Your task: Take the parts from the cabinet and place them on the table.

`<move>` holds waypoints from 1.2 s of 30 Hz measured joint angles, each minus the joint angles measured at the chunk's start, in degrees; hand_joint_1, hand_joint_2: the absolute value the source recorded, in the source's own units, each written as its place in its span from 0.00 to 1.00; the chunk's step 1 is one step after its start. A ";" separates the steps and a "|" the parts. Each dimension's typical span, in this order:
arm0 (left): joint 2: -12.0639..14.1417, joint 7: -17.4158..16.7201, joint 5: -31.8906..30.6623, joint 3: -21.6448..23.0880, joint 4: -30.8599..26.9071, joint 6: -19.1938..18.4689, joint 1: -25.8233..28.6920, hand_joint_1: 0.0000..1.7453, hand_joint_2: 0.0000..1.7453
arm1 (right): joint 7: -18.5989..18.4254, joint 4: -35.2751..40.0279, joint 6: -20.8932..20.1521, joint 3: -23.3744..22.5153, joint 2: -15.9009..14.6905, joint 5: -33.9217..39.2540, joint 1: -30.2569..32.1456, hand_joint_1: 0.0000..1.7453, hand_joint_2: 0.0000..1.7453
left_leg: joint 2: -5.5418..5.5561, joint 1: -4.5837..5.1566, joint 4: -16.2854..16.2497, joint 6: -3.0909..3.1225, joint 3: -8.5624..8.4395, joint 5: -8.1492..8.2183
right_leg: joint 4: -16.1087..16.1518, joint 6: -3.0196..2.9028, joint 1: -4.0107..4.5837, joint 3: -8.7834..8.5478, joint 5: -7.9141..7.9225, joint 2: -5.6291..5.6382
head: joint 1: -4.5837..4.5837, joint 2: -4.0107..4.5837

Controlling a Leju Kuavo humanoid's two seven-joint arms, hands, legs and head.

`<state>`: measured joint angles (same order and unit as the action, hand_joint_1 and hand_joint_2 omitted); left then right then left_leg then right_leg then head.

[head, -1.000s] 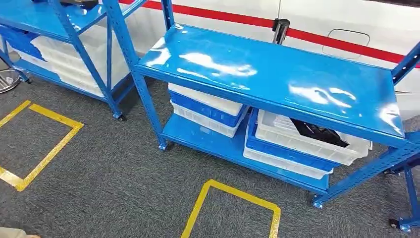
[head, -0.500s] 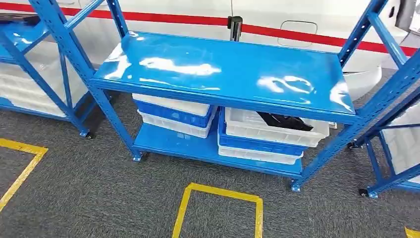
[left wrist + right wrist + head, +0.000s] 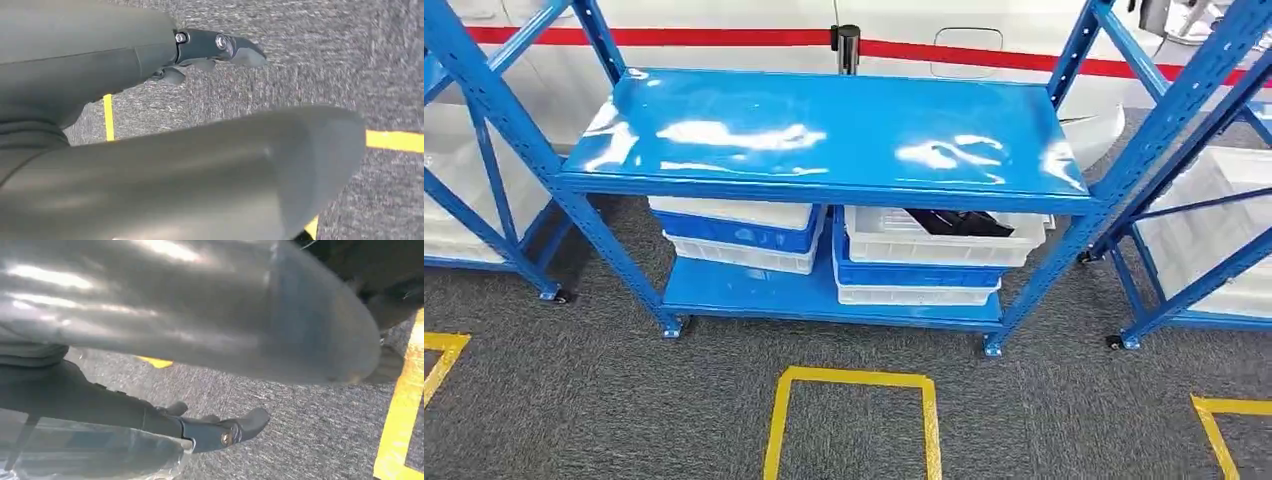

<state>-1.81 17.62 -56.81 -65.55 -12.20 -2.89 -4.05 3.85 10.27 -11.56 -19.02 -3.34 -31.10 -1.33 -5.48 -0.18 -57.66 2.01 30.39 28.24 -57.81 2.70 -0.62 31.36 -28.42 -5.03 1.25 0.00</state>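
Item: blue steel rack [image 3: 824,130], two-tier, on castors, standing square ahead on grey carpet [image 3: 624,400]; glossy top shelf bare, showing glare.

Lower shelf [image 3: 744,295]: two stacks of plastic crates side by side. Left stack [image 3: 734,235]: white over blue over white, contents hidden under the top shelf. Right stack [image 3: 924,260]: white crate on blue on white; the top white crate [image 3: 944,238] holds dark parts [image 3: 959,222], partly masked by the shelf edge, shape not clear.

Surroundings: further blue racks with white crates to either side; yellow tape square [image 3: 852,420] on the carpet directly in front of the rack; white wall with red stripe behind; a table is not to be made out.

Left hand [image 3: 200,50]: hanging over carpet, dark fingers extended and apart, nothing held.
Right hand [image 3: 210,430]: likewise low over carpet, fingers loosely spread, nothing held; a clear glossy surface near it, nature not clear.

Step in hand, as judged: approach and alignment to the rack; no reach begun, task barely started.

Handling notes: stand inside the tape square, centred on the right stack; the gap between top shelf and crate rim looks tight, so the arm should enter low and level, under the shelf edge; grasp the dark parts from the front opening; draw straight back before lifting, lest part or wrist strike the shelf; risk also of dragging the crate forward off its stack.
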 joint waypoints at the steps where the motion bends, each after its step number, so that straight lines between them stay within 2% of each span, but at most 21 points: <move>1: 0.00 0.04 0.00 0.00 0.00 0.00 0.05 0.00 0.00 | 0.00 0.00 0.00 0.00 0.04 0.00 -0.17 0.00 0.00 | -0.50 0.10 -0.02 -0.47 -0.26 0.29 | 0.28 -0.53 0.30 0.01 0.46 0.63 | -0.15 0.00; 4: 0.00 0.04 0.00 0.00 0.00 0.00 -0.41 0.00 0.00 | 0.00 0.00 0.00 -0.02 0.02 0.00 -0.06 0.00 0.00 | -2.25 -0.07 0.18 -1.31 -0.90 0.47 | 0.39 -1.69 0.40 0.30 0.64 2.53 | -0.17 0.00; 5: -0.02 0.04 0.00 0.00 0.00 0.00 -0.44 0.00 0.00 | 0.02 0.00 0.00 -0.04 0.02 0.00 -0.07 0.00 0.00 | -0.64 -0.54 -0.37 -1.96 -0.70 1.00 | 0.60 -2.32 -0.93 -0.47 1.09 3.16 | -0.20 0.00; 6: -0.02 0.04 0.00 0.02 0.00 0.00 -0.44 0.00 0.00 | 0.02 0.00 0.00 -0.04 0.09 0.00 -0.15 0.00 0.00 | 2.68 -0.53 -2.28 -2.25 0.00 2.82 | 0.60 -2.72 -0.73 -0.25 1.24 3.70 | -0.46 0.00; 7: -0.02 0.04 0.00 0.00 0.00 0.02 -0.35 0.00 0.00 | 0.00 0.00 0.00 -0.04 0.04 0.00 -0.13 0.00 0.00 | 4.45 -0.57 -5.97 -2.36 1.54 5.42 | 0.57 -3.09 -0.68 -0.16 1.42 4.15 | -0.46 0.00; 8: 0.04 0.04 0.00 0.00 0.00 0.07 -0.12 0.00 0.00 | 0.00 0.00 0.00 -0.04 0.04 -0.02 -0.19 0.00 0.00 | 5.25 -0.56 -11.26 -2.50 3.93 8.09 | 0.56 -3.27 -0.55 0.01 1.54 4.95 | -0.46 0.00; 9: 0.04 0.04 0.00 0.00 0.00 0.07 0.02 0.00 0.00 | 0.00 0.00 0.00 -0.04 0.07 -0.02 -0.17 0.00 0.00 | 5.51 -0.57 -15.80 -2.56 6.14 9.83 | 0.52 -3.27 -0.44 0.12 1.54 5.77 | -0.48 0.00; 10: 0.02 0.04 0.00 -0.02 0.02 0.07 0.09 0.00 0.00 | 0.00 0.00 0.00 -0.04 0.07 -0.02 -0.12 0.00 0.00 | 5.53 -0.58 -18.20 -2.54 7.45 10.07 | 0.50 -3.27 -0.41 0.13 1.55 6.50 | -0.48 0.00; 12: 0.00 0.04 0.00 0.00 0.04 0.07 0.10 0.00 0.00 | 0.00 0.00 0.00 -0.07 0.07 -0.02 -0.02 0.00 0.00 | 5.54 -0.61 -17.23 -2.44 7.25 8.32 | 0.48 -3.26 -0.41 0.01 1.55 7.40 | -0.50 0.00; 17: 0.00 0.04 0.00 0.00 0.04 0.07 0.10 0.00 0.00 | 0.00 0.00 0.00 -0.07 0.07 -0.02 -0.01 0.00 0.00 | 5.54 -0.62 -16.76 -2.42 7.07 7.92 | 0.48 -3.26 -0.41 -0.01 1.55 7.53 | -0.50 0.00; 18: 0.00 0.04 0.00 0.00 0.04 0.07 0.08 0.00 0.00 | 0.00 0.00 0.00 -0.07 0.07 -0.02 0.06 0.00 0.00 | 5.72 -0.67 -12.00 -2.26 4.99 4.61 | 0.47 -3.25 -0.41 -0.24 1.54 8.44 | -0.50 0.00; 19: 0.00 0.04 0.00 0.00 0.04 0.07 0.08 0.00 0.00 | 0.00 0.00 0.00 -0.07 0.09 -0.02 0.06 0.00 0.00 | 5.89 -0.69 -9.47 -2.14 3.83 3.18 | 0.47 -3.24 -0.41 -0.34 1.55 8.81 | -0.50 0.00; 20: 0.11 0.04 0.00 -0.02 0.04 0.09 0.10 0.00 0.00 | 0.00 0.00 0.09 -0.11 0.20 0.11 -0.23 0.00 0.00 | 10.18 -0.87 -0.13 -1.23 -0.06 0.12 | 0.06 -2.86 0.39 -0.06 1.48 10.44 | -0.55 0.00; 21: 0.04 -0.09 -0.02 0.00 0.04 0.70 -0.16 0.00 0.00 | 0.00 0.00 3.60 -0.24 0.22 -0.52 0.12 0.00 0.00 | 8.25 -0.61 0.60 -0.04 -0.01 -0.42 | 0.87 -1.28 0.24 1.20 2.20 11.92 | -0.61 0.00; 22: 0.00 -0.11 -0.04 0.00 0.04 0.85 -0.18 0.00 0.00 | -0.07 0.00 4.55 -0.24 0.33 -0.96 0.07 0.00 0.00 | 8.04 -0.26 1.06 -0.66 0.15 -0.37 | 0.66 -1.46 0.32 0.58 2.06 9.06 | -0.39 0.00; 23: -0.09 -0.21 -0.20 -0.02 0.07 1.05 -0.09 0.00 0.00 | -0.33 0.02 5.11 -0.24 0.20 -1.16 -0.04 0.00 0.00 | 8.18 -0.39 0.99 -1.36 0.13 -0.40 | 1.13 -1.91 0.90 0.82 2.46 9.02 | -0.06 0.00; 24: -0.11 -0.31 -0.24 0.00 0.07 1.16 -0.09 0.00 0.00 | -0.39 0.00 5.55 -0.24 0.24 -1.29 0.09 0.00 0.00 | 7.83 0.01 1.01 -0.92 0.05 -0.44 | 1.23 -1.99 0.76 0.79 2.59 9.07 | -0.11 0.00; 25: -0.13 -0.35 -0.26 -0.02 0.07 1.22 -0.17 0.00 0.00 | -0.66 0.00 6.08 -0.24 0.20 -1.55 0.11 0.00 0.00 | 7.71 0.23 0.94 -0.63 0.05 -0.50 | 1.24 -1.68 0.63 0.79 2.74 9.11 | -0.46 0.00; 29: -0.24 -1.01 -0.26 -0.04 0.07 1.71 -0.27 0.00 0.00 | -0.96 0.00 7.63 -0.24 0.39 -2.99 -0.03 0.00 0.00 | 7.67 0.57 0.93 -0.36 0.07 -0.60 | 1.30 -1.61 0.36 0.77 2.78 9.07 | -0.41 0.00; 30: -0.26 -1.01 -0.26 -0.07 0.07 1.73 -0.27 0.00 1.00 | -0.96 0.00 7.67 -0.22 0.44 -3.06 -0.07 0.00 0.00 | 7.68 0.60 0.92 -0.33 0.07 -0.62 | 1.30 -1.61 0.30 0.77 2.79 9.06 | -0.39 0.00; 36: -0.39 -1.05 -0.26 -0.22 0.07 1.99 -0.27 0.00 1.00 | -0.76 0.00 7.76 -0.17 0.66 -3.87 -0.19 0.00 0.00 | 7.67 0.65 0.91 -0.19 0.05 -0.54 | 1.32 -1.59 0.12 0.83 2.79 9.06 | -0.42 0.00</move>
<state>-2.21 16.57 -57.07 -65.77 -12.13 -0.90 -4.32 3.08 10.27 -3.80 -19.19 -2.69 -34.97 -1.53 2.19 0.47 -56.74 1.82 30.44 27.70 -56.49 1.10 -0.50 32.19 -25.63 4.03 0.83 0.00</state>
